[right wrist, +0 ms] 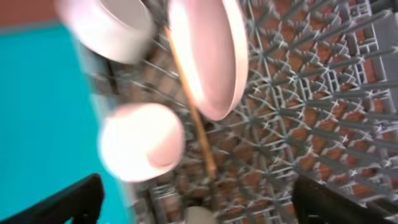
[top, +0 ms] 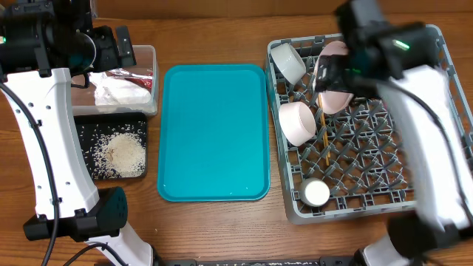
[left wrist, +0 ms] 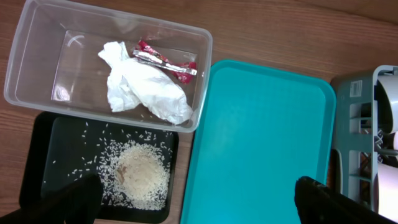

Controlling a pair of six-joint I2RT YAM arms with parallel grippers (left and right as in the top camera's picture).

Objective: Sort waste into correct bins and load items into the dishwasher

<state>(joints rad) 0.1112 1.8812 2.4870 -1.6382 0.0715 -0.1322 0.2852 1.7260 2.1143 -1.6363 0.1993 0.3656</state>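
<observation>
The crumpled white napkin and the red-and-white wrapper lie in the clear tub, which also shows in the overhead view. The rice lies piled in the black tray. The grey rack holds two white bowls, an upright plate, a small round dish and a wooden chopstick. My left gripper is open and empty, high over the tub and trays. My right gripper is open and empty above the rack, near the plate.
The teal tray lies bare between the bins and the rack. It also shows in the left wrist view. The right arm covers the rack's right side. The right wrist view is blurred.
</observation>
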